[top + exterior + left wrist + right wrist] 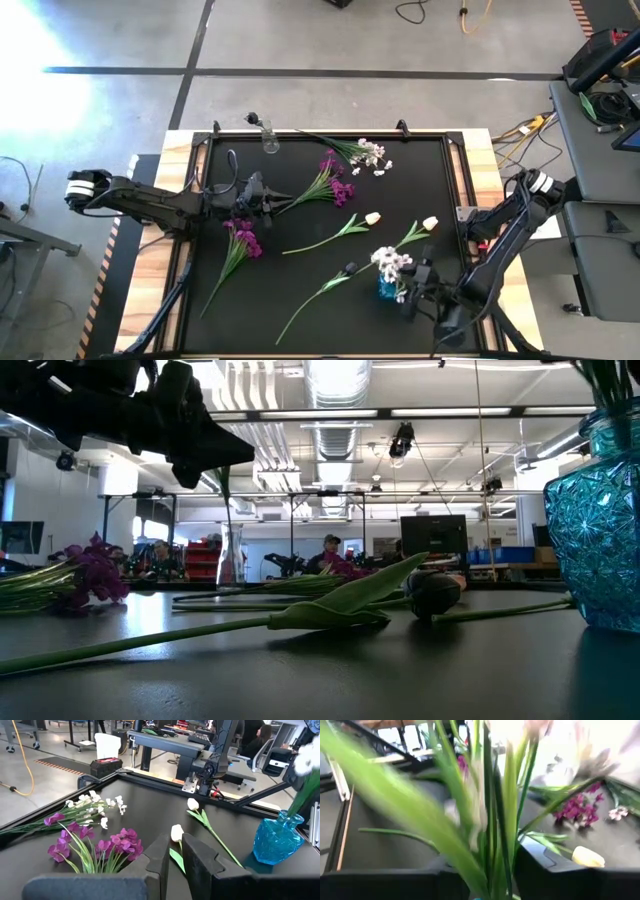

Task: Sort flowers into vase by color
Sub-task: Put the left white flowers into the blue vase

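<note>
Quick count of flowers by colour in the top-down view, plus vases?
Magenta-purple sprays: 2, one, one
White blossom clusters: 2, one on the mat, one in the blue vase
Cream tulip buds: 2, and
Dark bud: 1
Vases: 2, blue vase, clear vase
Total: 7 flowers, 2 vases

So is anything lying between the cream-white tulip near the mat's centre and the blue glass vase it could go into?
Yes, a tulip stem. The nearer cream-white tulip lies on bare black mat; the blue glass vase stands toward the right gripper. A second tulip's bud lies off to the side, but its stem lies across that path.
</note>
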### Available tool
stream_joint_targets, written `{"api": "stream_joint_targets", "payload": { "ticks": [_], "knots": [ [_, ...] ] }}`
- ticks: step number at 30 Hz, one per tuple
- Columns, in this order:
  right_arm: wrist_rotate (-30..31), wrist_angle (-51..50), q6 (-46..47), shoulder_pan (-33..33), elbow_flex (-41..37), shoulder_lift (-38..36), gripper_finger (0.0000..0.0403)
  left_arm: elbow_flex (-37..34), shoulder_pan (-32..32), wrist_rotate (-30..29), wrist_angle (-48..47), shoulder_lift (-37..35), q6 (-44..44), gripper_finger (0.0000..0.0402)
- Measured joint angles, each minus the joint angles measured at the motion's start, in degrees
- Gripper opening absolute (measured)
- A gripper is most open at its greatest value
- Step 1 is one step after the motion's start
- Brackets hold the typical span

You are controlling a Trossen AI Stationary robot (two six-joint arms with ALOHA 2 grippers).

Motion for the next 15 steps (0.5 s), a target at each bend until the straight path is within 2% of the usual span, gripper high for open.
{"api": "stream_joint_targets", "payload": {
  "ticks": [5,9,12,15],
  "knots": [
    [-3.02,-0.06,2.54,0.00,0.00,-1.18,0.0162,0.00,0.02,0.63,0.03,0.00,-0.87,0.0037],
    [-7.99,-0.39,1.66,0.00,0.97,-2.74,0.0198,1.17,0.02,3.18,-1.93,0.02,-3.44,0.0037],
    [-8.80,-0.47,-1.88,0.14,2.64,-3.59,0.0219,5.68,0.00,4.10,-9.63,0.04,-3.25,0.0037],
    [-10.77,-1.15,-3.48,0.15,3.92,-4.91,0.0234,12.18,0.00,4.13,-24.16,0.27,-2.91,0.0037]
  ]
}}
